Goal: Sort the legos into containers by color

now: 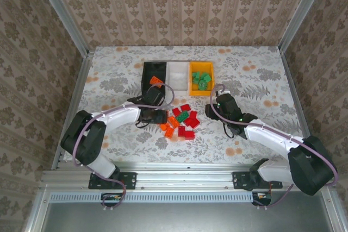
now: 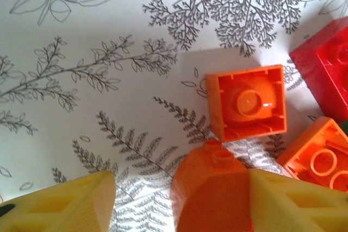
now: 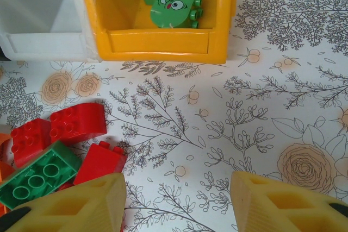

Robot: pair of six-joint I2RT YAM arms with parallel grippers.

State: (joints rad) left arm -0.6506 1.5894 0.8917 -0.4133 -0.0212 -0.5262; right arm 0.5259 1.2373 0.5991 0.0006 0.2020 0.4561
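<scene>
The left hand [image 2: 180,184] gapes around 1 orange brick [image 2: 212,199] at lower centre; the right hand [image 3: 178,188] hangs released.

Fixed overhead view plus two close wrist views, all looking down on the table [image 1: 119,74].
Top camera: high, behind the arm bases, whole table. Left wrist: very near the surface, orange bricks [image 2: 250,101] just beyond the left gripper [image 2: 182,207]. Right wrist: higher, yellow bin [image 3: 163,42] ahead of the right gripper [image 3: 176,202]; bin and brick pile [image 1: 182,120] shared with top view.

Floral table [image 1: 109,69] bears three bins [image 1: 178,87] and roughly a dozen legos [image 1: 182,121].
</scene>
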